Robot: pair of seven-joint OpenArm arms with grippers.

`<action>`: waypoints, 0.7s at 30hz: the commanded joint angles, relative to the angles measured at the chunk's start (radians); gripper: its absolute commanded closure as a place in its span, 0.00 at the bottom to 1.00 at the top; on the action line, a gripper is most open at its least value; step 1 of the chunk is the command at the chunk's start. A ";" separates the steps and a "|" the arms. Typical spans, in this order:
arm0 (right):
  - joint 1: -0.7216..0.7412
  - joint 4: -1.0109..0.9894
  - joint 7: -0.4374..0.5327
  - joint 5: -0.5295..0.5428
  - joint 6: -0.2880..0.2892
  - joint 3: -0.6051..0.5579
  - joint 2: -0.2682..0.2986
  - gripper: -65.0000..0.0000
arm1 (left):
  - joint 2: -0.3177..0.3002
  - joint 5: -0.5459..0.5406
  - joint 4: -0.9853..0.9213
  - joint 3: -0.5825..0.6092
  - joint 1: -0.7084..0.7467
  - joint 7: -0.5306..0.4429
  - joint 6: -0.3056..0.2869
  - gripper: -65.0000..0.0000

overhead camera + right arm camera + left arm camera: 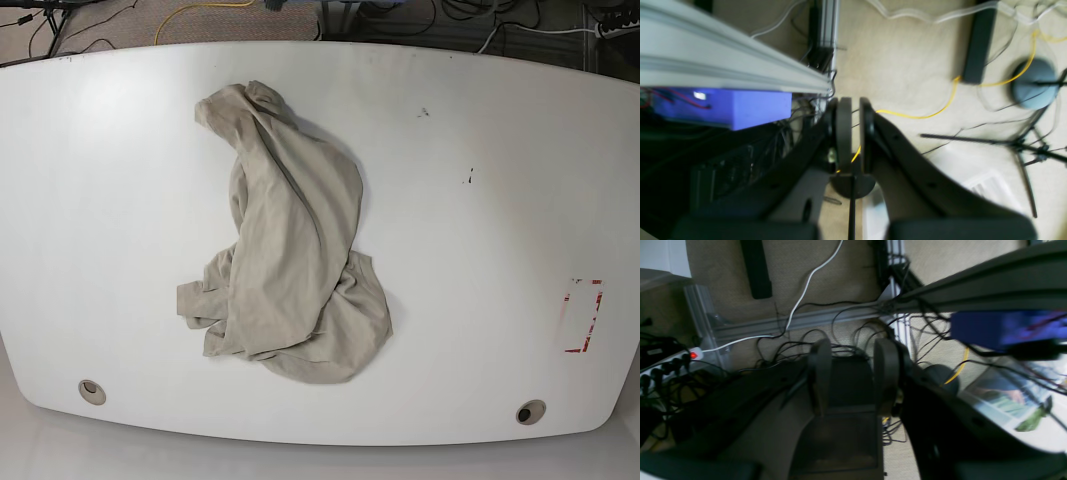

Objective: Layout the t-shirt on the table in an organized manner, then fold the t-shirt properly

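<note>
Left tool [851, 376] pointed down at the floor, off the worktop, fingers spread with a clear gap, nothing between them. Past it lay a black cable tangle [840, 340], a white cable [806, 283], a power strip [670, 361] with a red lit switch, an aluminium frame rail [800, 321] and a blue box [1003, 328] under the frame.

Right tool [855, 133] also aimed at the floor, fingers pressed nearly together, only a thin slit, holding nothing. A yellow cable [940, 106] ran behind it across beige carpet; a round stand base [1035, 83] and dark tripod legs [1007, 143] sat to one side, a blue box [730, 106] under an aluminium rail [723, 70] to the other.

Neither arm showed in the base view. The t-shirt [290, 250] lay crumpled in a long heap near the middle of the white worktop [480, 250], untouched. A red-tape mark [583, 315] sat near one edge, grey grommet holes [92, 391] at the near corners.
</note>
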 commanded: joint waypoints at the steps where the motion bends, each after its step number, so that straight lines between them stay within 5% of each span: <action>1: -0.063 0.064 0.014 0.001 0.005 -0.011 0.000 0.95 | -0.006 -0.012 0.052 -0.015 0.049 -0.012 0.000 0.70; 21: -0.160 0.428 -0.106 -0.001 0.005 -0.066 0.002 0.94 | 0.001 -0.017 0.322 -0.112 0.133 -0.012 -0.001 0.69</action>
